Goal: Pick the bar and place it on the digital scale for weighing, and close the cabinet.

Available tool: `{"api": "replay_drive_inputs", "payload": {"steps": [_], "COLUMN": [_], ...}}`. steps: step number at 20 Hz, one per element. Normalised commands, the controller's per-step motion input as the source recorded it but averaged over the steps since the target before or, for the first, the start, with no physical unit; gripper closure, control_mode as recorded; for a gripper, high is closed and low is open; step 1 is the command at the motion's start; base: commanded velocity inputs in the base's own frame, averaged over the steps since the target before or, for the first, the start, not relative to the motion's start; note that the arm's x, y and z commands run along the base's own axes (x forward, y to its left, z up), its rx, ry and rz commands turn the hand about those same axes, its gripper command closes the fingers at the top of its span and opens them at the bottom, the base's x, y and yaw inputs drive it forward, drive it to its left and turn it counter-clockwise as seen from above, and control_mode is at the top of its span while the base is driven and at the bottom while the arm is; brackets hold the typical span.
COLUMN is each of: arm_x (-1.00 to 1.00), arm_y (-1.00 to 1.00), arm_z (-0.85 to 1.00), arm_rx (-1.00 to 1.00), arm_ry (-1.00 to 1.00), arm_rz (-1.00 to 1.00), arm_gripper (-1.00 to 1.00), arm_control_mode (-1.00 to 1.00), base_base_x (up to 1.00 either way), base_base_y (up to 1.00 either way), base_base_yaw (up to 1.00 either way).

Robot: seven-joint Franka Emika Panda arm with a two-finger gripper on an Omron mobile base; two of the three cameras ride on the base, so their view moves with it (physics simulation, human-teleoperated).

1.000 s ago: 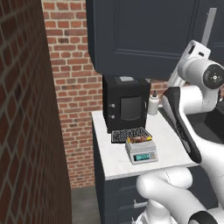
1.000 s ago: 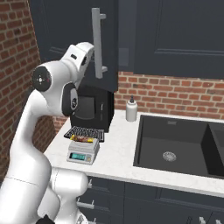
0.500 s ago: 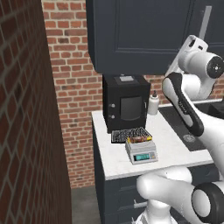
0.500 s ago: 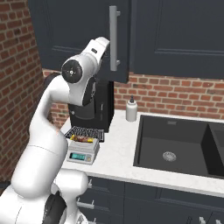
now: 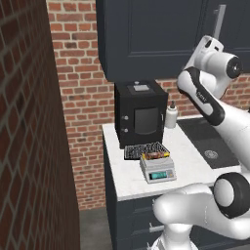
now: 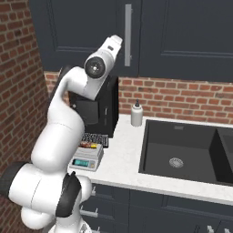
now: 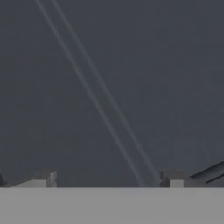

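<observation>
Since a second ago the cabinet [image 6: 82, 36] door has swung from partly open to nearly shut, and my arm has followed it up so my gripper [image 7: 109, 181] now sits right against the door panel, beside the long grey handle [image 6: 128, 34]. My fingertips [image 7: 41, 178] stand wide apart with nothing between them, just the dark panel grooves ahead. The bar [image 5: 154, 155] lies flat on the digital scale [image 5: 157, 168] on the counter [image 5: 127, 176], in front of the black appliance [image 5: 140, 113] and touching the dark ribbed tray [image 5: 139, 149], well below and apart from my gripper.
</observation>
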Motion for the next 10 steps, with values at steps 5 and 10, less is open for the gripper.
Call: {"api": "replay_drive_inputs", "payload": {"steps": [5, 10], "arm_x": [0.69, 0.74], "arm_y": [0.0, 0.0], "arm_z": [-0.13, -0.2], "arm_rx": [0.0, 0.0], "arm_ry": [-0.04, -0.06], "arm_rz": [0.05, 0.02], "arm_gripper": [-1.0, -1.0], "arm_control_mode": [-1.0, -1.0], "base_base_x": [0.0, 0.0], "base_base_y": [0.0, 0.0], "base_base_yaw": [0.0, 0.0]}}
